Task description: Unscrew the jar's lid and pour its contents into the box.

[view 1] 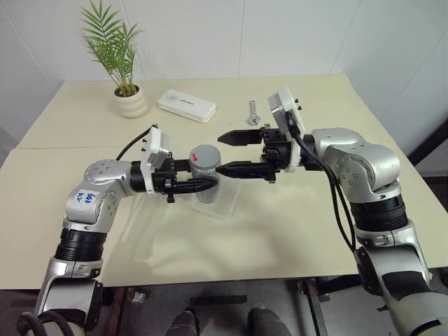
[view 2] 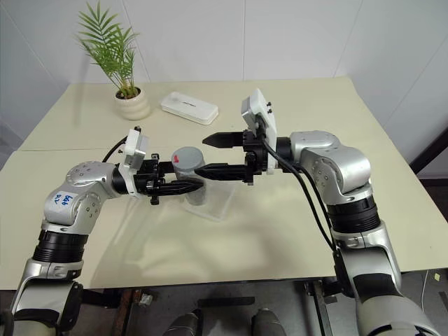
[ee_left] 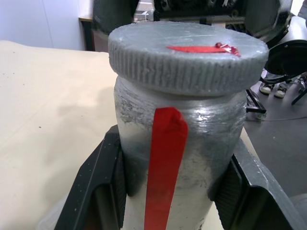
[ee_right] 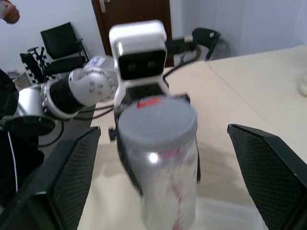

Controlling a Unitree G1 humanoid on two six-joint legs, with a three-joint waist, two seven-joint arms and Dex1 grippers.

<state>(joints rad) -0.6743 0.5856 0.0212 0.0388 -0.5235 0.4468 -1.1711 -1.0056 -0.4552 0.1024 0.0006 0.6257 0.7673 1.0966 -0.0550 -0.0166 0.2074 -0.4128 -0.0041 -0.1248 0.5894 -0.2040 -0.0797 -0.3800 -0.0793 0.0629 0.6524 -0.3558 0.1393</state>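
At frame centre, the jar (view 1: pixel 207 183) is clamped by the left gripper (view 1: pixel 210 183); the right gripper (view 1: pixel 225 153), fingers spread wide, flanks the lid (view 1: pixel 205 155).

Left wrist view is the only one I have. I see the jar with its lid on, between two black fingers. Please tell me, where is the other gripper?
Observer: The right gripper is level with the lid, jaws wide open, one finger on each side and neither touching it.
Operator: Is the jar standing on the table?
Observer: No. The left gripper holds the jar upright just above the box.
Operator: Anything else near it?
Observer: Not close. A bolt, a white case and a plant pot sit toward the table's far edge.
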